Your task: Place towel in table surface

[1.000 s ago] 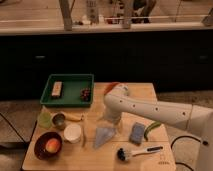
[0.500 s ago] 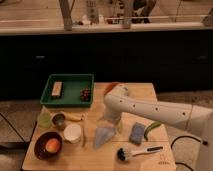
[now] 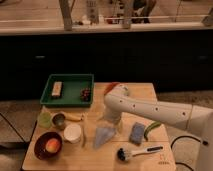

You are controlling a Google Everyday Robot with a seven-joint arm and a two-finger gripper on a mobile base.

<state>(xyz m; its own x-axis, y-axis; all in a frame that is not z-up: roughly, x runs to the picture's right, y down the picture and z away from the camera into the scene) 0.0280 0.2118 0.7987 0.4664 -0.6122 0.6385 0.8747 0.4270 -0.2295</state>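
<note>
The towel [image 3: 103, 136] is a pale blue-grey cloth bunched into a cone. It rests on the wooden table [image 3: 150, 95] near the front middle. My gripper [image 3: 109, 121] is at the end of the white arm [image 3: 150, 111], which reaches in from the right. It sits right at the top of the towel, and it is open and not holding the towel.
A green tray [image 3: 67, 102] with small items stands at the back left. A green cup [image 3: 45, 119], metal cup [image 3: 59, 120], banana [image 3: 75, 117], white cup [image 3: 72, 133] and bowl with an orange [image 3: 48, 145] are to the left. A blue sponge [image 3: 136, 133], green object [image 3: 152, 129] and brush [image 3: 137, 151] are to the right.
</note>
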